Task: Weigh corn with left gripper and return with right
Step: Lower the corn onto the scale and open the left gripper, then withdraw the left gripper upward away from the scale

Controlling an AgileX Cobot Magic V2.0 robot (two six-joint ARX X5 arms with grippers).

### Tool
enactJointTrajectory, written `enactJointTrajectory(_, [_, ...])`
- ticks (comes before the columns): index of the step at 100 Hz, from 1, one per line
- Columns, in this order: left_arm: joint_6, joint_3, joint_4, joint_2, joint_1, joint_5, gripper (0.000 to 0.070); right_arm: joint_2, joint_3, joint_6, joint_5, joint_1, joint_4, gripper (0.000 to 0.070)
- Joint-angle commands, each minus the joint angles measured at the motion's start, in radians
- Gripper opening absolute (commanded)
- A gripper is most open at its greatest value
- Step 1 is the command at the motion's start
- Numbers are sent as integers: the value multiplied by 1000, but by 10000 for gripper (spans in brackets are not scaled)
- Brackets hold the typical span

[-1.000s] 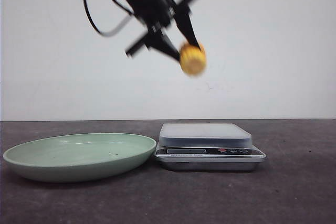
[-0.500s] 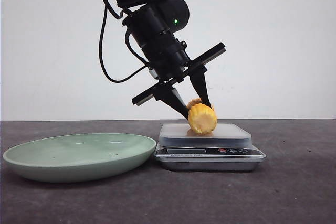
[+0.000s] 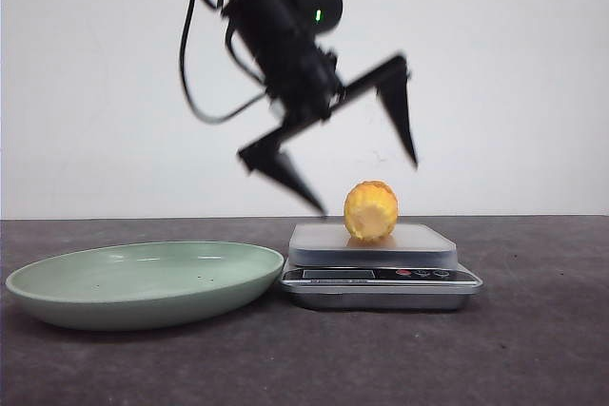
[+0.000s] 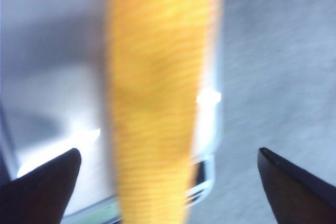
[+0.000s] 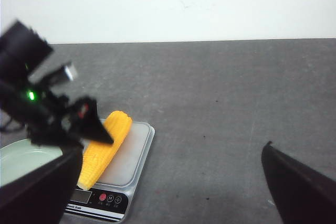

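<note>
Corn (image 3: 371, 211) lies free on scale (image 3: 373, 244); left claw (image 3: 366, 184) wide open, empty, above it. Right claw (image 5: 173, 182) open, empty. Risk: rounded cob may roll off platform.

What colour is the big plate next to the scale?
Pale green. The plate shows best in the front view.

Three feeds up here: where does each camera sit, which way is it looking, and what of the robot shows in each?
Front view: low at table height, facing forward; shows the left gripper open above the corn on the scale, plate alongside.
Left wrist view: looks down between its own fingertips at the blurred corn.
Right wrist view: farther off, angled down at the table; its own fingertips frame the view.
Shared: corn and scale appear in all three.
</note>
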Motion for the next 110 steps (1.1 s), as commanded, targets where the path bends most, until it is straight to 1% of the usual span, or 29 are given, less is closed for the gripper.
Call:
enactJointTrajectory(1, [66, 103, -12, -20, -8, -26, 700, 6, 8, 11, 4, 0, 4, 700])
enactJointTrajectory(13, [130, 235, -70, -79, -8, -90, 700, 6, 8, 11, 8, 0, 3, 700])
enactJointTrajectory(27, [179, 338, -148, -197, -9, -102, 700, 6, 8, 11, 9, 0, 4, 700])
enactJointTrajectory(36, [216, 347, -164, -303, -10, -116, 700, 7, 8, 11, 27, 0, 5, 700])
enactJointTrajectory(50, [283, 347, -226, -469, -11, -202, 700, 7, 8, 11, 30, 0, 14, 700])
enactJointTrajectory(58, [325, 347, -297, -556, -11, -246, 700, 7, 8, 11, 29, 0, 15, 700])
enactJointTrajectory(73, [383, 347, -472, -705, -11, -332, 700, 14, 8, 11, 29, 0, 15, 700])
enactJointTrajectory(80, [398, 347, -543, -771, -11, -372, 700, 23, 8, 11, 27, 0, 20, 700])
enactJointTrajectory(88, [403, 347, -607, -844, -11, -386, 700, 37, 8, 13, 24, 0, 38, 700])
enactJointTrajectory(94, [403, 344, -618, -898, -11, -388, 700, 54, 8, 31, 19, 0, 61, 700])
enactJointTrajectory(101, [403, 344, -618, -961, -11, -392, 700, 77, 8, 61, -4, 1, 97, 700])
enactJointTrajectory(110, [406, 344, -618, -1027, -11, -439, 700, 119, 8, 116, -32, 1, 159, 700])
